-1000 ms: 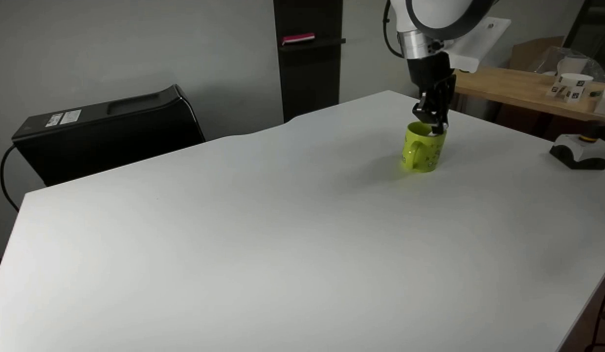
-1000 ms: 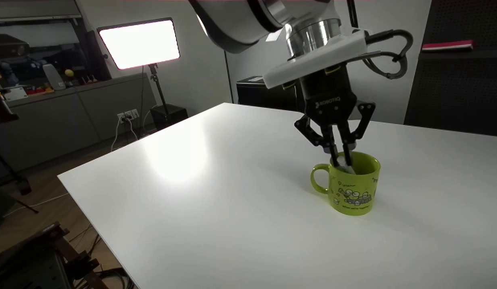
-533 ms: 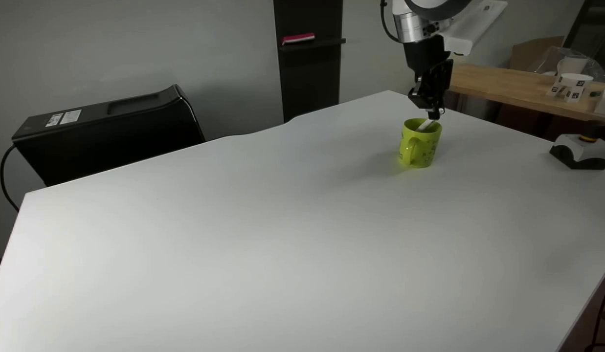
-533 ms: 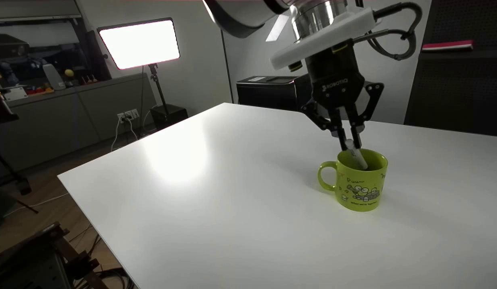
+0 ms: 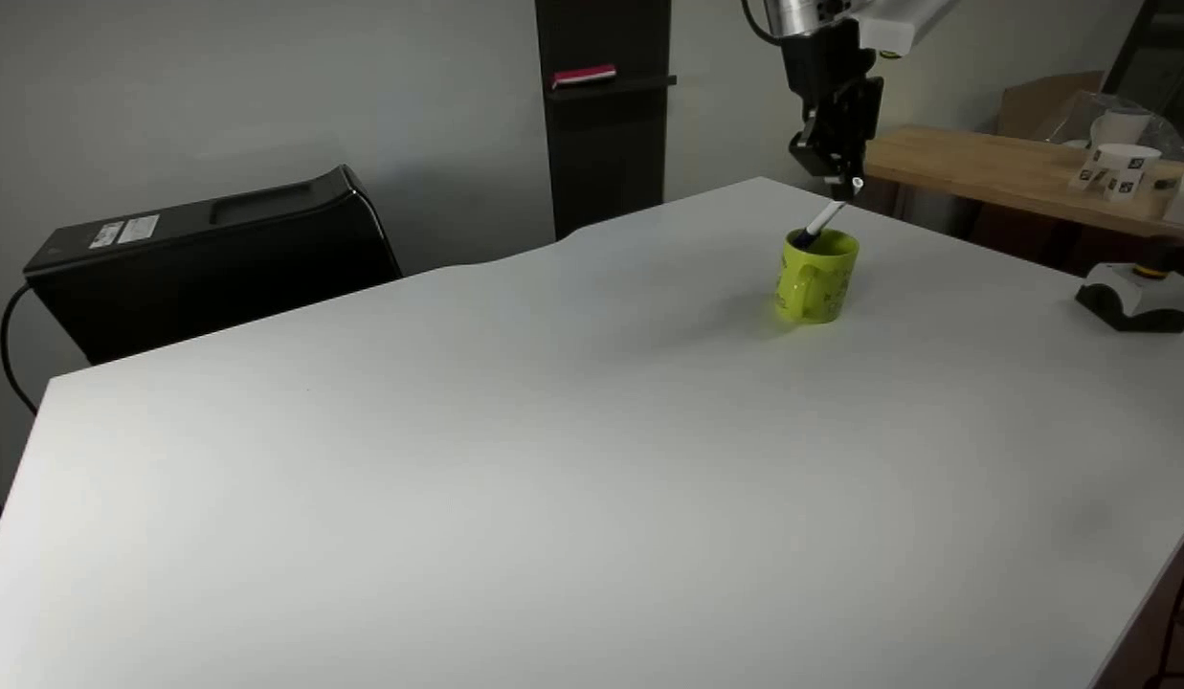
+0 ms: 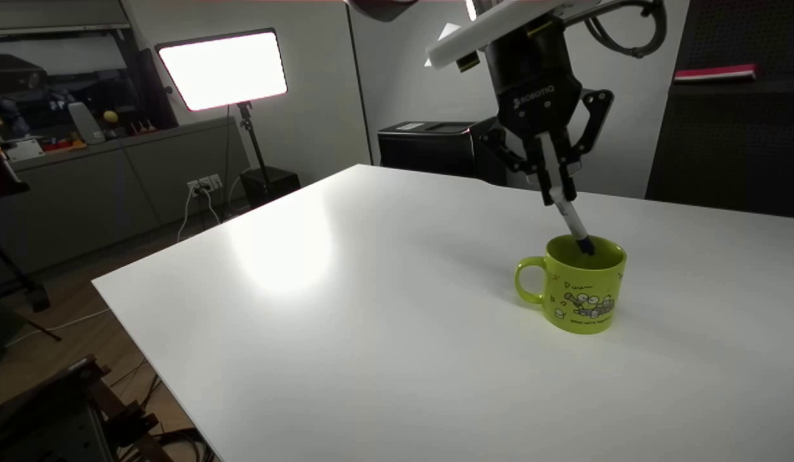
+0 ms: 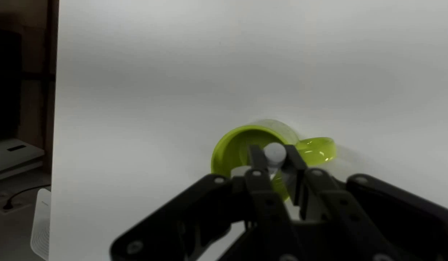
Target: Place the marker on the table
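The marker [image 6: 572, 220] is a thin white stick with a dark blue cap end, which points down. It also shows in an exterior view [image 5: 825, 218]. My gripper [image 6: 560, 196] is shut on its upper white end, and the marker hangs tilted. Its cap end is at the mouth of the lime-green mug [image 6: 583, 301]; I cannot tell whether it touches the rim. In the wrist view the marker's round white end [image 7: 275, 154] sits between the fingertips, over the mug [image 7: 224, 146]; the cap is hidden there. The mug stands upright on the white table [image 5: 515, 459].
The mug's handle [image 6: 529, 280] sticks out to one side. A grey and black box with a dark knob [image 5: 1139, 295] stands at the table's edge. A light wooden table [image 5: 974, 172] with cups is behind. A black case [image 5: 218, 258] stands beyond the table edge.
My gripper has risen with the marker, drawing it up out of the mug so that more of it shows, including the dark cap. The mug has shifted slightly across the table.
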You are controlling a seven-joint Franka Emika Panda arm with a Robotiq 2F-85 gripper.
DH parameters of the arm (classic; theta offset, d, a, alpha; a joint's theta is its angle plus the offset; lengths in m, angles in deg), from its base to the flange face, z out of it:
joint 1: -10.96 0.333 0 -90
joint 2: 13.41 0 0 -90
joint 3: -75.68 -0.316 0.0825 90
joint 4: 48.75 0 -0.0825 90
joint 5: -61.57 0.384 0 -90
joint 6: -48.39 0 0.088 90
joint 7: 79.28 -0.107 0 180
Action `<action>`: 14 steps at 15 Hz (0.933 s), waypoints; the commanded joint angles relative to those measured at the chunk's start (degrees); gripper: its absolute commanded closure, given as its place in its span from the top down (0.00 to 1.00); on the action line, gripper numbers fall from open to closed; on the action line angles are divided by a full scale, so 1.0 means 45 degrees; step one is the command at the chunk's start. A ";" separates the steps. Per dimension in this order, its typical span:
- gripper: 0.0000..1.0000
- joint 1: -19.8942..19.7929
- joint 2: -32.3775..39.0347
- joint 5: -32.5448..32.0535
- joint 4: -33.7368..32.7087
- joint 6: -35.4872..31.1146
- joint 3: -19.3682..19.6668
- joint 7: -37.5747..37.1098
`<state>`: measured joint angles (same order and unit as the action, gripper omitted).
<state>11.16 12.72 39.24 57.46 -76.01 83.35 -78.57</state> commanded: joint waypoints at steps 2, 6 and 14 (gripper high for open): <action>0.05 -0.0115 -0.0504 0.0815 -0.0542 0.1239 -0.0459 0.0174; 0.05 -0.0005 -0.0861 0.1011 -0.0742 0.1780 -0.0678 0.0071; 0.05 0.0023 -0.0782 0.1679 -0.0336 0.1336 -0.1382 0.0634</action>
<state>11.20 9.00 45.96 55.21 -68.33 77.99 -76.59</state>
